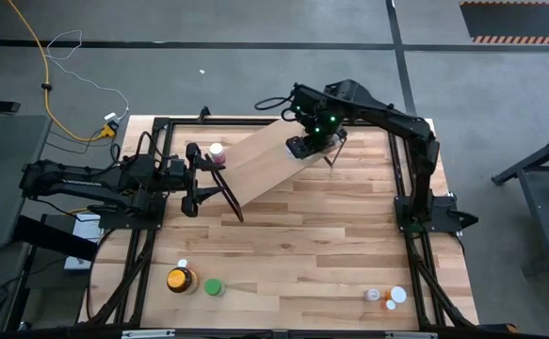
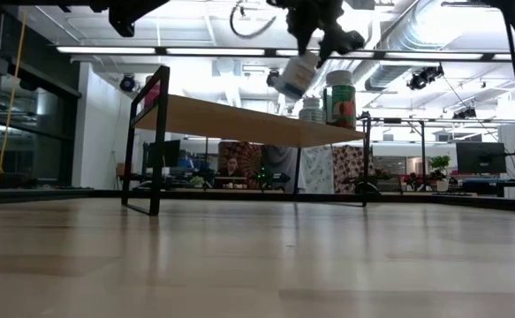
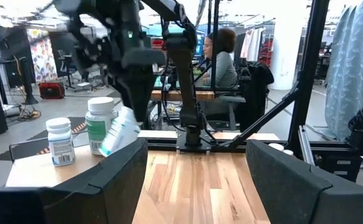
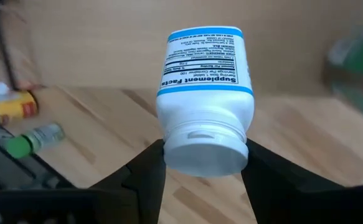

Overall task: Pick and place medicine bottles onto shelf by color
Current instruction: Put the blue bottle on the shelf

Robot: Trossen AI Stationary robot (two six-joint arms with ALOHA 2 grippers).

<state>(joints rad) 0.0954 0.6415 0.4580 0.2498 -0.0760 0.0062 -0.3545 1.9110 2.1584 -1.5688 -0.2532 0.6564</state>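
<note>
Right gripper [image 4: 203, 163] clamps a white supplement bottle [image 4: 205, 102] by its cap; the low view shows it tilted above the shelf [image 2: 239, 119].

Even overhead light, ceiling strips [image 2: 239, 50] glared in low view, soft shadows on tabletop [image 1: 302, 245]; right wrist background blurred, left wrist arm motion-smeared.

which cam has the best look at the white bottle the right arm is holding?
Right wrist view: the white bottle is large mid-frame, cap gripped between the jaws, label readable. Low view shows it tilted above the shelf. Left wrist view shows it partly. High view hides it under the right gripper.
</note>
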